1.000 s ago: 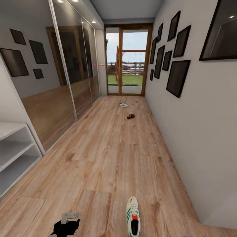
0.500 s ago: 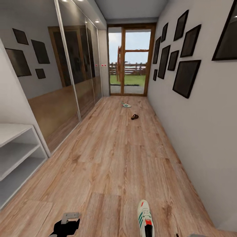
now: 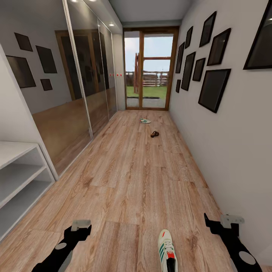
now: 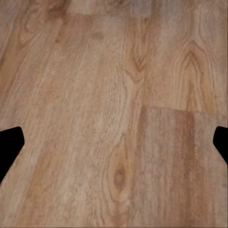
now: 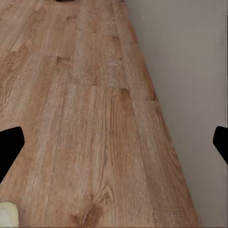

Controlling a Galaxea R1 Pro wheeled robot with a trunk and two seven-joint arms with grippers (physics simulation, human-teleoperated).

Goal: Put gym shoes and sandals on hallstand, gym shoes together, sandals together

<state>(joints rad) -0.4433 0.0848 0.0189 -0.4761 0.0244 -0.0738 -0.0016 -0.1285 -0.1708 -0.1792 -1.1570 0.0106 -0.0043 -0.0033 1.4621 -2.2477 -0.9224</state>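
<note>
Both arms are reaching forward and low. Left gripper and right gripper are both hanging wide open, fingertips far apart, holding nothing.

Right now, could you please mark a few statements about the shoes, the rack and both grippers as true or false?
1. A gym shoe lies on the corridor floor between the two arms. True.
2. The right gripper holds a sandal. False: its fingers are apart over bare floor.
3. A sandal lies far down the corridor. True.
4. The hallstand already holds shoes. False: its visible shelves are bare.
5. The left gripper is open. True.
</note>
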